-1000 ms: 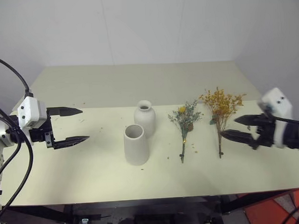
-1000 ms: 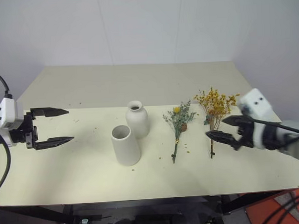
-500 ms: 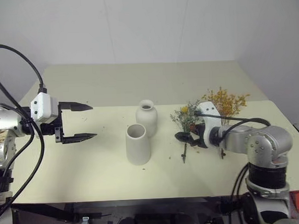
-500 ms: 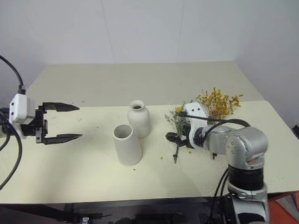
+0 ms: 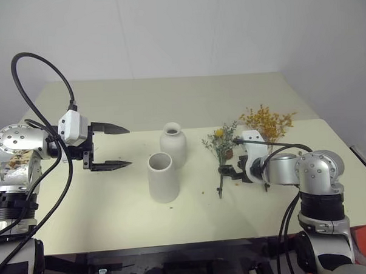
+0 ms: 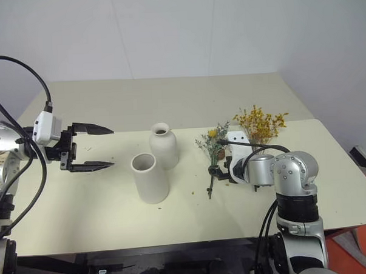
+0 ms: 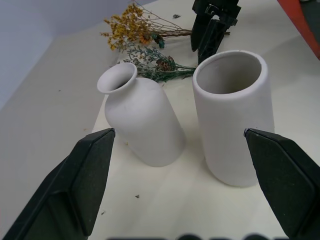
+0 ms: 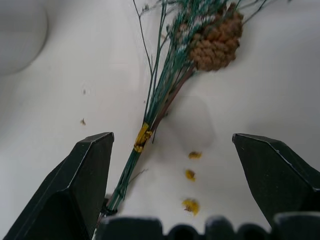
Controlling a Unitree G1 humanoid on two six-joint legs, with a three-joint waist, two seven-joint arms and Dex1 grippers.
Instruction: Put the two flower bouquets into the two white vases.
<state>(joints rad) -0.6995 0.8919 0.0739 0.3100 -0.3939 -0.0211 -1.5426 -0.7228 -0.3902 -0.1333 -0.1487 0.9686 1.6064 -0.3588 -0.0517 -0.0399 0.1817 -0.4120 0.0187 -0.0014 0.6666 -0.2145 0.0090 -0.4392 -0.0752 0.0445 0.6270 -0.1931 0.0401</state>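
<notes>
A: Where do the bouquets lie?
B: On the worktop (image 5: 113, 213), right of both vases; the right gripper (image 5: 228, 170), released, straddles the grey-green bouquet (image 5: 222, 148), yellow bouquet (image 5: 266, 122) beyond.
A: Anything obstructing?
B: Scattered petals (image 8: 191, 174); left gripper (image 5: 113, 147) gapes, empty

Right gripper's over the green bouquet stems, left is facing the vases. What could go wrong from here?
1. The right gripper is open over the green bouquet's thin stems, which lie flat on the table; the fingers may shut on the table or miss.
2. The yellow bouquet lies just beside; a lift could drag it.
3. The two vases stand close together; the open left gripper could knock one over.
</notes>
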